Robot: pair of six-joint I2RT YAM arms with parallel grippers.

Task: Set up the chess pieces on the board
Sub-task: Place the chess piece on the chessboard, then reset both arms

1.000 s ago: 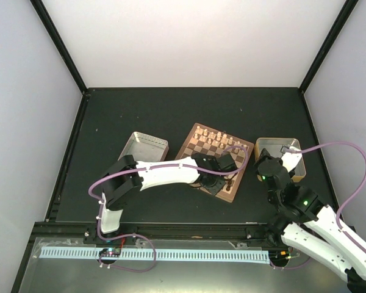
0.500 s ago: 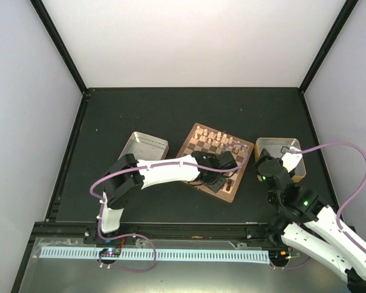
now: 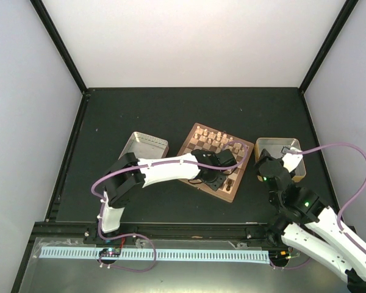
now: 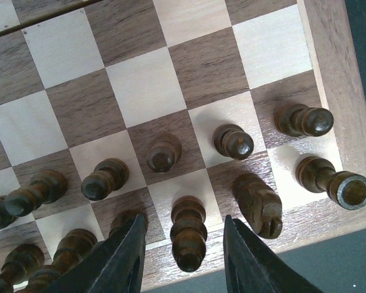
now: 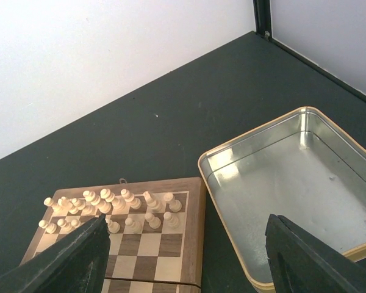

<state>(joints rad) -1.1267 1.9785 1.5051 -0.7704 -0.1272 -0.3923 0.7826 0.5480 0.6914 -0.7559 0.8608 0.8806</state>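
Observation:
In the left wrist view, several dark brown chess pieces stand in two rows along the near side of the board. My left gripper is open and straddles one tall dark piece on the back row. There is a gap on each side, so neither finger touches it. From above, this gripper hangs over the board's near right part. My right gripper is wide open and empty, hovering between the board and a metal tray.
Cream-white chessmen fill the board's far rows. An empty metal tray lies right of the board under my right arm, and a second tray lies to its left. The black mat ends at raised black edges.
My left gripper's jaws have parted and let go of the dark piece, which now stands on its square. The left wrist shifted slightly over the board. The right arm stayed still.

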